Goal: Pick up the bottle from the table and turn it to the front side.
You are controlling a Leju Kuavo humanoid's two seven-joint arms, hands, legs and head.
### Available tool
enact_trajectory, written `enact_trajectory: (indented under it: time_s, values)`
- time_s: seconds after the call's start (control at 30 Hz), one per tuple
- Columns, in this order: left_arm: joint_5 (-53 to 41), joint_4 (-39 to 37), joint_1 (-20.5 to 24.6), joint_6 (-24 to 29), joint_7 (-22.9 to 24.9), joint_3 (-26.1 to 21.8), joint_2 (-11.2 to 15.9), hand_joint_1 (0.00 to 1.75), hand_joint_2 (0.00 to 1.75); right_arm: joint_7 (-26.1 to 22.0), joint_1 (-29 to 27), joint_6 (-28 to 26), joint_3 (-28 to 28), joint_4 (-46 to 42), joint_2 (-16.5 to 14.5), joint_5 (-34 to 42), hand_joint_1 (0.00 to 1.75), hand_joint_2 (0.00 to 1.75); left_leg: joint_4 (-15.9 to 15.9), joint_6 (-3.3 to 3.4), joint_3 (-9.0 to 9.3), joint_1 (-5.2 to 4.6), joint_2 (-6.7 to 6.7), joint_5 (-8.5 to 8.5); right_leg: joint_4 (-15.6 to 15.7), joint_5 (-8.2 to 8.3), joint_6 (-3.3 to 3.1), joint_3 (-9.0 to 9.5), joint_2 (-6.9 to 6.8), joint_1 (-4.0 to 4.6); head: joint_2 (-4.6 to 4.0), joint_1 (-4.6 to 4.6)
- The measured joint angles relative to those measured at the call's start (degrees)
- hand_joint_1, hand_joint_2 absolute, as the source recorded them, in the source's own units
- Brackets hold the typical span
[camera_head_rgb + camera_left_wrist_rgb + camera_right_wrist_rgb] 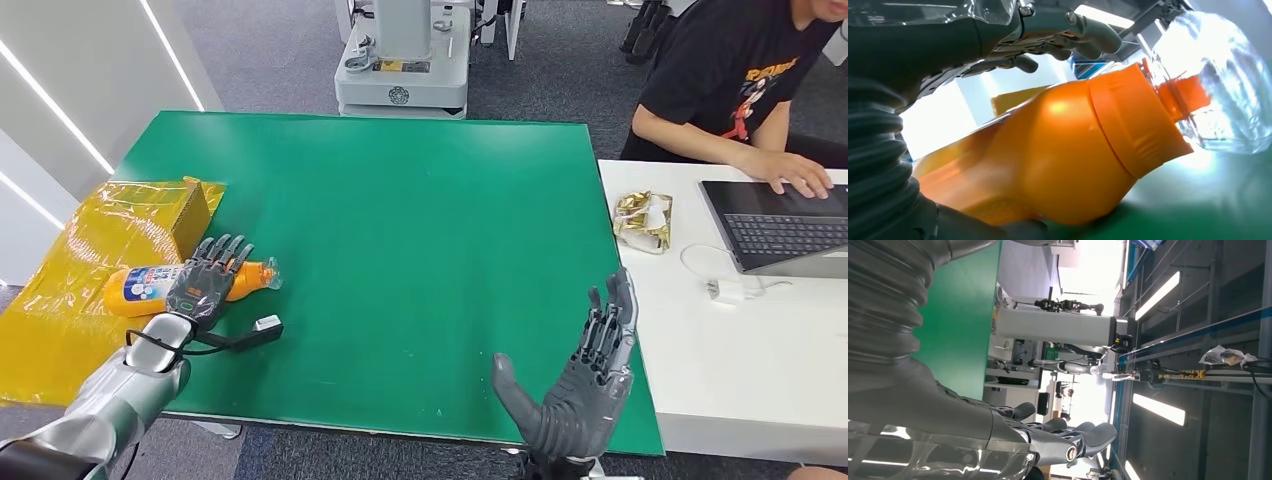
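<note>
1. The orange plastic bottle with a white and blue label (160, 286) is lying on its side at the left edge of the green table (400, 250), its clear-wrapped cap end (268, 274) pointing toward the table's middle and its base reaching out over the yellow plastic sheet (60, 300) beside that edge.
2. My left hand (205, 280) is lying palm-down on top of the bottle, across its neck-side half, fingers stretched over it toward the table's far edge.
3. In the left wrist view, my fingers (1068, 35) are arching over the orange shoulder of the bottle (1058, 155) and my thumb is sitting under its body; whether I am actually squeezing it or just cupping it I cannot tell.
4. The bottle's underside is sitting on or very near the green surface in that close view; I cannot tell whether it is lifted.
5. My right hand (580, 385) is hanging over the near right corner of the table, fingers straight and apart, thumb spread wide, holding nothing.
6. A yellow-wrapped box (170, 210) is sitting on the yellow sheet just beyond the bottle.
7. A white desk (740, 370) is adjoining the table's right edge, carrying a crumpled gold wrapper (642, 218) and a dark laptop (785, 225), with a seated person in a black T-shirt (735, 80) resting a hand on the keyboard.
</note>
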State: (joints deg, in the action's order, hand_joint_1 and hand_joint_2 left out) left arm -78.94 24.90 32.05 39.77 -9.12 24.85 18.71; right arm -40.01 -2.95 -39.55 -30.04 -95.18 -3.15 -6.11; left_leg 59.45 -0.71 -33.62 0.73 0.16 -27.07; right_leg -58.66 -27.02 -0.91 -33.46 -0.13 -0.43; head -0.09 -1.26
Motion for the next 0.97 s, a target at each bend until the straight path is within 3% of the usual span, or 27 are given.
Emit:
enact_trajectory:
  time_s: [0.17,0.4,0.53,0.73,0.97]
  values:
    - [-4.78,13.36,-9.17,0.09,-3.76,-10.43,-0.96,0.0,1.75,-0.2,-0.05,-0.05,-0.02,0.13,0.01,0.41,0.0,1.75,0.0,-0.01,-0.01,0.0,0.11,-0.01,0.03,0.0,0.0,-0.08,0.11,-0.02,0.0,0.0]
    - [-2.02,36.95,-19.69,0.1,-25.21,-32.24,-7.28,0.0,1.75,-0.2,-0.18,-0.05,-0.02,0.22,0.03,1.04,0.0,1.75,0.0,0.0,-0.08,0.0,0.19,-0.04,0.05,0.0,0.0,-0.15,0.22,-0.01,0.0,0.01]
    - [0.46,45.79,-22.23,0.08,-30.26,-40.73,-10.64,0.0,1.75,-0.2,-0.18,-0.05,-0.02,0.28,0.05,1.34,0.0,1.75,0.0,0.0,-0.09,0.01,0.17,-0.04,0.05,0.0,0.0,-0.15,0.19,-0.01,0.0,0.01]
    - [4.88,55.8,-24.86,0.07,-30.63,-44.93,-13.22,0.0,1.75,-0.2,-0.05,-0.04,-0.14,0.54,0.13,2.3,0.0,1.75,-0.01,0.0,-0.09,0.05,0.13,-0.04,0.04,0.0,0.0,-0.14,0.13,0.01,0.0,0.0]
    - [24.2,58.58,-24.33,-0.1,-30.76,-42.33,-15.5,0.0,1.75,-0.2,0.37,-0.05,-0.48,1.26,0.18,1.75,0.0,1.75,0.02,0.0,-0.05,0.02,0.08,-0.03,0.08,0.0,0.0,-0.2,0.08,0.01,0.0,0.0]
